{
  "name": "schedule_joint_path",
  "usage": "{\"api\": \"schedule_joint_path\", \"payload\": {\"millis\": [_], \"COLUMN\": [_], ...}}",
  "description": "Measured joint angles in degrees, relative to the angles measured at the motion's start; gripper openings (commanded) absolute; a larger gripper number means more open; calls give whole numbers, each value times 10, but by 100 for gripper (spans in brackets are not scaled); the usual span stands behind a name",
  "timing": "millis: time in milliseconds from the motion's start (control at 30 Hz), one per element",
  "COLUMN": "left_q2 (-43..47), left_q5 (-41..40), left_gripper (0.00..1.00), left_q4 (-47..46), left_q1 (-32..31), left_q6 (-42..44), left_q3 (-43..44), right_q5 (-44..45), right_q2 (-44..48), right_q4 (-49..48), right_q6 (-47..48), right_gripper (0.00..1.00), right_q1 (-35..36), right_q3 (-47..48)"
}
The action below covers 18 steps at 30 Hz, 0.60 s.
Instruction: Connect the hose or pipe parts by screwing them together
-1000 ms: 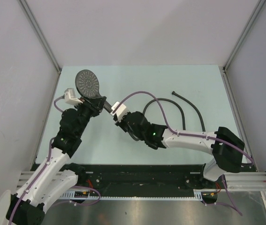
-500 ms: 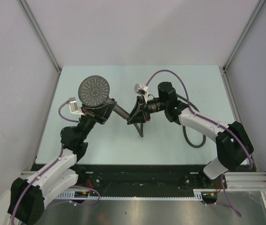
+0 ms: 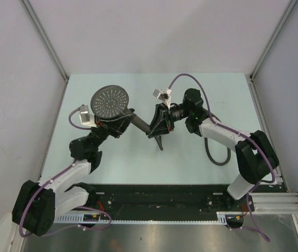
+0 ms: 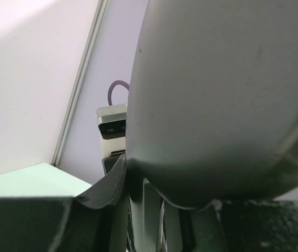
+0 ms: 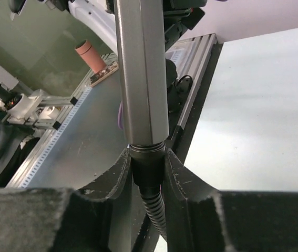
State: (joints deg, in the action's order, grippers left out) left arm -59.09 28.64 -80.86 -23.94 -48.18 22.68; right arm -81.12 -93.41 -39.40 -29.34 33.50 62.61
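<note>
A pale green table [image 3: 112, 157] with two robot arms reaching in from its near edge and meeting above the middle. The left gripper [image 3: 118, 123] is clamped on the dark grey shower head [image 3: 110, 102], gripping the neck just under the round dotted face. The face stands just beyond that gripper, and in the left wrist view its smooth back [image 4: 222, 94] fills the picture. The straight handle [image 5: 141, 68] runs from the left gripper across to the right gripper [image 3: 156, 128]. The hose [image 3: 214, 157] trails from the right gripper's fingertips, hangs below them, and loops on the table beside the right arm. In the right wrist view, the right gripper [image 5: 147, 157] hugs the hose's end nut [image 5: 147, 170] from both sides, fingers against it. The nut sits in line with the handle's end and meets it, with a thin band of thread showing between them. The joint looks started but probably not tight, so some turns of the nut seem to remain.
</note>
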Motion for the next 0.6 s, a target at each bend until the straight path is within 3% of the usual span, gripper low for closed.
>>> {"api": "schedule_joint_path", "payload": {"millis": [100, 233, 433, 600], "left_q2": [3, 36, 122, 155], "left_q5": [-11, -17, -117, -209], "left_gripper": [1, 1, 1, 0], "left_q4": [15, 127, 328, 478], "left_q1": [7, 12, 12, 12], "left_q6": [-3, 22, 58, 74], "left_q3": [-1, -21, -23, 22], "right_q5": [26, 104, 215, 410], "right_q2": [1, 25, 50, 67], "right_q4": [27, 142, 252, 326], "right_q6": [11, 106, 178, 232], "right_gripper": [48, 70, 74, 72], "right_q1": [-1, -14, -35, 16], "right_q3": [0, 1, 1, 1]}}
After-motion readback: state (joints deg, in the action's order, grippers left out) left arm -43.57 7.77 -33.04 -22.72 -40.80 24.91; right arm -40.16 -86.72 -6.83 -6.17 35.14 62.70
